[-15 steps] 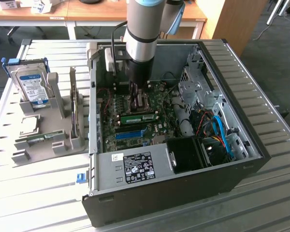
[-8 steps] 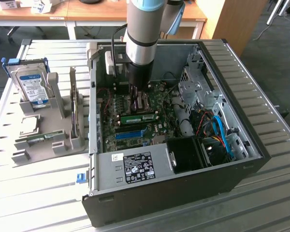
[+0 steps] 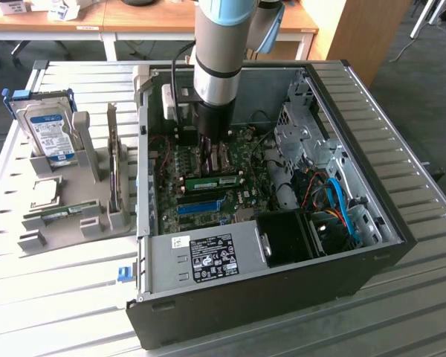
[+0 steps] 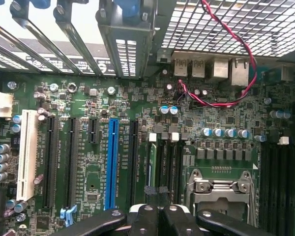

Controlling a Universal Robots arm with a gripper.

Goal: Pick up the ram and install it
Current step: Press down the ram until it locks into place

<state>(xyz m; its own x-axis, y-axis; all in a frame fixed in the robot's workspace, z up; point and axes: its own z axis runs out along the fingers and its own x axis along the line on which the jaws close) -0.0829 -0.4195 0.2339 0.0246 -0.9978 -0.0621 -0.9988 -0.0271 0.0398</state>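
Clenched end effector [image 4: 160, 212] hovers over motherboard [image 4: 88, 98]; ram [image 3: 212, 181] seated in slot nearby.

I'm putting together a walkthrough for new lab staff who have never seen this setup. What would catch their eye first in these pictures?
First, the open computer case on the slatted table, with the robot arm reaching down into it over the green motherboard. There the gripper hangs with its jaws shut, above the dark memory slots beside the long blue slot. At the exterior view's left, a grey holder carries a hard drive.
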